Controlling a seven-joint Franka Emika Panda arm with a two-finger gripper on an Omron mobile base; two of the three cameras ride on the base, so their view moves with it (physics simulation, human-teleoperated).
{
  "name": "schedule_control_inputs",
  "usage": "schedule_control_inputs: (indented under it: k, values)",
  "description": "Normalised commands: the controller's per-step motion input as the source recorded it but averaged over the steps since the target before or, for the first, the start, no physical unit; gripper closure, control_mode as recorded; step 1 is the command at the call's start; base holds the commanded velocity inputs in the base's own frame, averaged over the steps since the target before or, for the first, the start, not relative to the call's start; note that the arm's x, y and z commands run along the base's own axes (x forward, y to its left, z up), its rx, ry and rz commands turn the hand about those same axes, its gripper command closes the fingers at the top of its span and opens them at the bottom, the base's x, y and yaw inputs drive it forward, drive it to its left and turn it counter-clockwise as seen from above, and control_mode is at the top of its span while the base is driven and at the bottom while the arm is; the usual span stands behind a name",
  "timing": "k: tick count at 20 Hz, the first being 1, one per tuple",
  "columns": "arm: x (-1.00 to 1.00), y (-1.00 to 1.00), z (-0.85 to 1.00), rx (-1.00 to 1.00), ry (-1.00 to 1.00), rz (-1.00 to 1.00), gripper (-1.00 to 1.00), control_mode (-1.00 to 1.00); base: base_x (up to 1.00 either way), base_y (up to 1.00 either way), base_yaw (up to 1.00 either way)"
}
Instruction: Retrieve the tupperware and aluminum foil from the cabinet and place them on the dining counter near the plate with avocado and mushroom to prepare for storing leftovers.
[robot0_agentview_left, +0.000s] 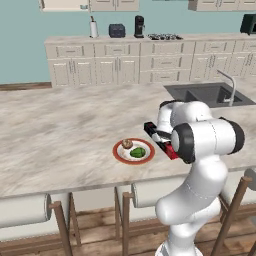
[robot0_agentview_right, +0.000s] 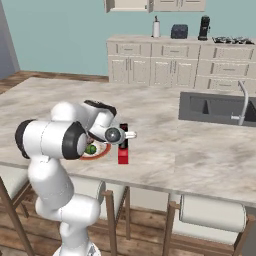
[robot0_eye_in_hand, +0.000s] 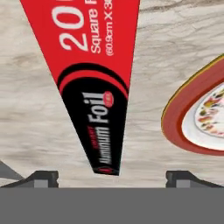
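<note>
The aluminum foil (robot0_eye_in_hand: 94, 87), a long black and red box, lies flat on the dining counter (robot0_agentview_left: 60, 130), just right of the plate (robot0_agentview_left: 118, 154). My gripper (robot0_eye_in_hand: 112, 178) hangs open right above the box. Its two fingertips stand wide to either side and touch nothing. In the right base view the aluminum foil (robot0_agentview_right: 123, 150) shows under my hand. On the plate sit the green avocado (robot0_agentview_left: 137, 152) and the brown mushroom (robot0_agentview_left: 127, 144). The plate's red rim (robot0_eye_in_hand: 183, 118) curves in at the right of the hand view. The tupperware is out of view.
A sink (robot0_agentview_left: 210, 92) with a tap is set into the counter's far right. Padded stools (robot0_agentview_left: 25, 210) line the near edge. Beyond the counter, a run of cream drawer units (robot0_agentview_left: 120, 62) carries a toaster, a coffee machine and a paper roll. Wall cabinets (robot0_agentview_left: 115, 4) hang above.
</note>
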Motion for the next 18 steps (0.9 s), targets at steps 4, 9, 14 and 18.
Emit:
schedule_control_inputs:
  k: [4, 9, 14, 18]
  values:
    - [-0.06, -0.13, 1.0, 0.0, 0.0, -0.03, -1.0, -1.0, 0.0, 0.0, 0.0]
    - [-0.38, -0.35, 1.0, -0.07, 0.08, 0.0, -1.0, -1.0, 0.0, 0.0, 0.0]
    - [-0.68, -0.51, 1.0, -0.23, 0.26, 0.02, -1.0, -1.0, 0.0, 0.0, 0.0]
    - [-0.53, -0.1, 1.0, -0.34, 0.16, 0.14, -1.0, -1.0, 0.0, 0.0, 0.0]
